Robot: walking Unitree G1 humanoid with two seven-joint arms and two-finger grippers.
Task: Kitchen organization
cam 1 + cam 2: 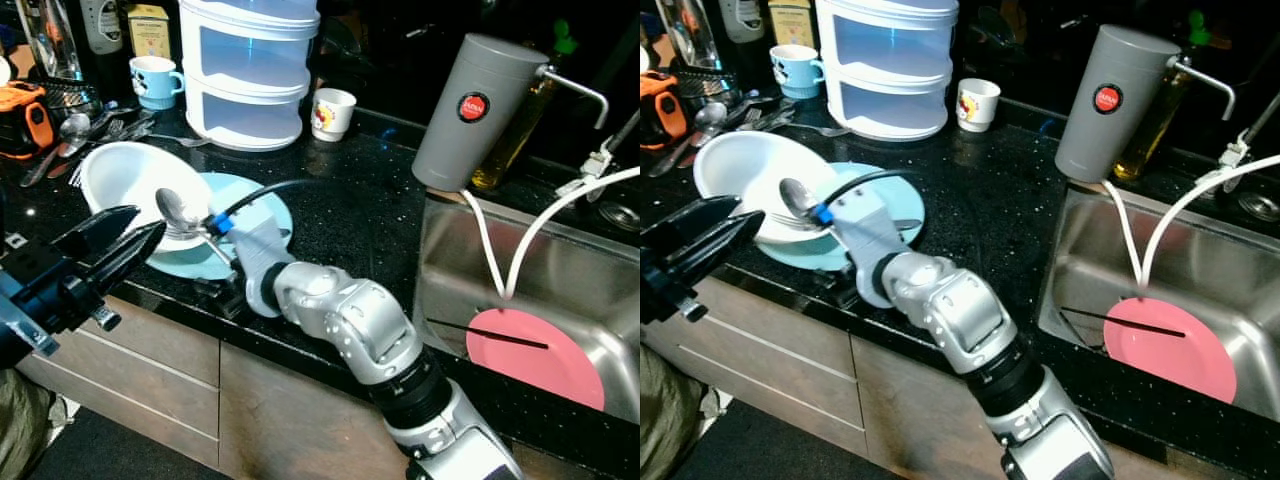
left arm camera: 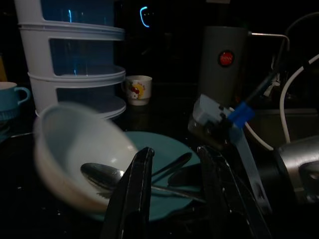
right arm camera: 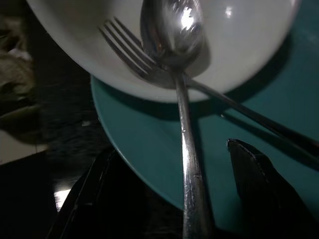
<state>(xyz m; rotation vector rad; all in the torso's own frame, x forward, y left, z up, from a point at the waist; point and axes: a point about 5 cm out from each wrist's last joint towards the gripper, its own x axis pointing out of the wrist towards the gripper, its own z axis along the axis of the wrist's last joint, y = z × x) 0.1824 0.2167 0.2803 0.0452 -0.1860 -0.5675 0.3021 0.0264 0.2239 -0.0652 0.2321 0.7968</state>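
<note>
White bowl, teal plate, pink plate

A steel spoon and fork lie crossed with their heads in a tilted white bowl, handles over the teal plate beneath it.

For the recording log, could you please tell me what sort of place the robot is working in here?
Most likely a home kitchen: a black stone countertop beside a steel sink holding a pink plate, with a white bowl, spoon and cups on the counter.
</note>
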